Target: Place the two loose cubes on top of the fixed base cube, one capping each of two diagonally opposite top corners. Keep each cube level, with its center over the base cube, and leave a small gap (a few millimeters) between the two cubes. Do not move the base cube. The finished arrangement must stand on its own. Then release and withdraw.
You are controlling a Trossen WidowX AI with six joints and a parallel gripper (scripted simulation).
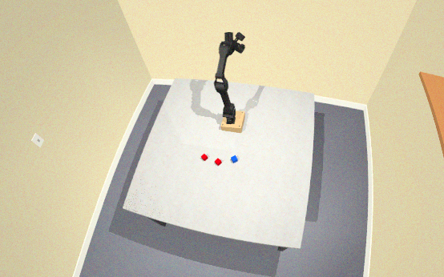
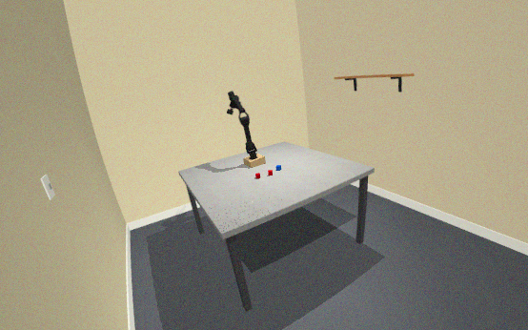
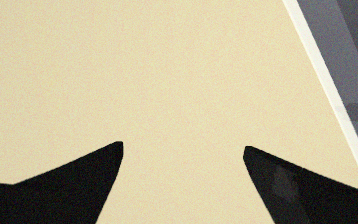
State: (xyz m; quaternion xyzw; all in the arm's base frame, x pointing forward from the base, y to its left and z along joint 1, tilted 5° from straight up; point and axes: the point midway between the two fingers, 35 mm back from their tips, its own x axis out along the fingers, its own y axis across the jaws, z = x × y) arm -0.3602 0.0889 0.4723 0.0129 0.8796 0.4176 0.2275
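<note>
A red cube (image 1: 204, 157) (image 2: 257, 175) lies on the table at the left of the row. A second red cube (image 1: 218, 162) (image 2: 270, 173) lies in the middle, apart from it. A blue cube (image 1: 234, 158) (image 2: 278, 168) lies on the table at the right of the row, touching neither red cube. No cube rests on another. My gripper (image 3: 185, 150) is open and empty, with its black fingertips wide apart in the wrist view. It is raised high above and behind the cubes, at the top of the arm. No cube shows in the wrist view.
The arm (image 1: 221, 64) (image 2: 247, 134) stands on a wooden block (image 1: 231, 129) (image 2: 255, 163) at the back of the table (image 1: 256, 200) (image 2: 295, 191), behind the cubes. A wooden shelf (image 1: 442, 132) (image 2: 374, 76) is on the right wall, away from the table.
</note>
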